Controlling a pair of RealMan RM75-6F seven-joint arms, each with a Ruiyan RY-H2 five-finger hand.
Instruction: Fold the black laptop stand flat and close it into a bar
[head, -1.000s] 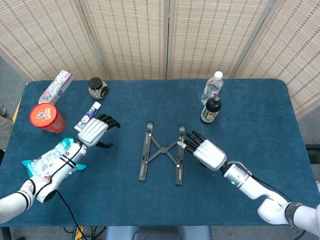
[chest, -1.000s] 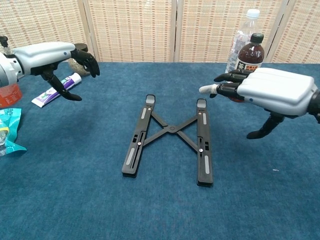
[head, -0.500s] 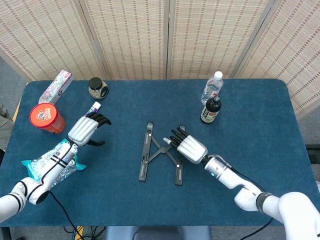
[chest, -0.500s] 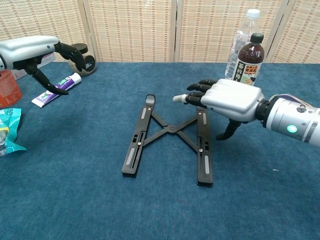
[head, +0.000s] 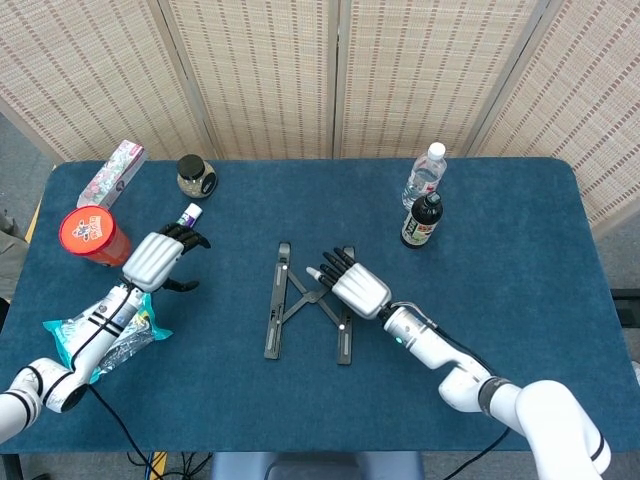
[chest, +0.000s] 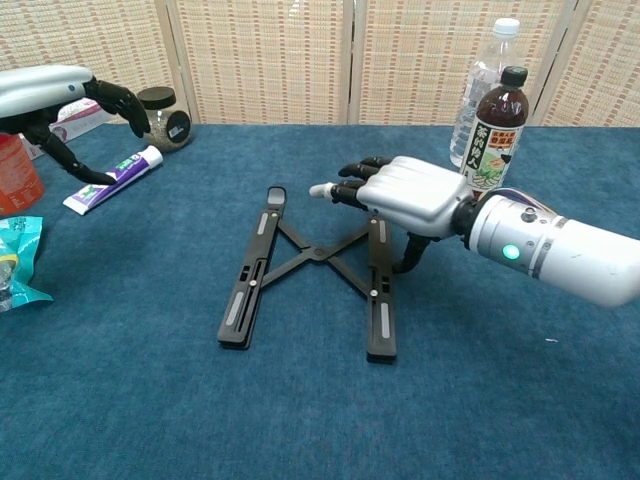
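Note:
The black laptop stand (head: 277, 300) lies flat on the blue table with its two rails spread and the cross links (chest: 302, 260) showing between them. My right hand (head: 356, 286) rests over the far end of the right rail (chest: 379, 310), fingers stretched toward the left and thumb down beside the rail; it holds nothing. My left hand (head: 155, 260) hovers well to the left of the stand, near the toothpaste tube (chest: 112, 178), fingers loosely bent and apart, holding nothing. In the chest view the left hand (chest: 52, 86) sits at the far left edge.
A dark drink bottle (head: 422, 220) and a clear water bottle (head: 424, 176) stand behind my right hand. On the left are a red can (head: 92, 234), a small jar (head: 195, 175), a printed box (head: 112, 172) and a snack bag (head: 95, 325).
My right hand has moved left onto the right rail, and the whole stand has slid a little to the left with it. My left hand has drawn back to the left.

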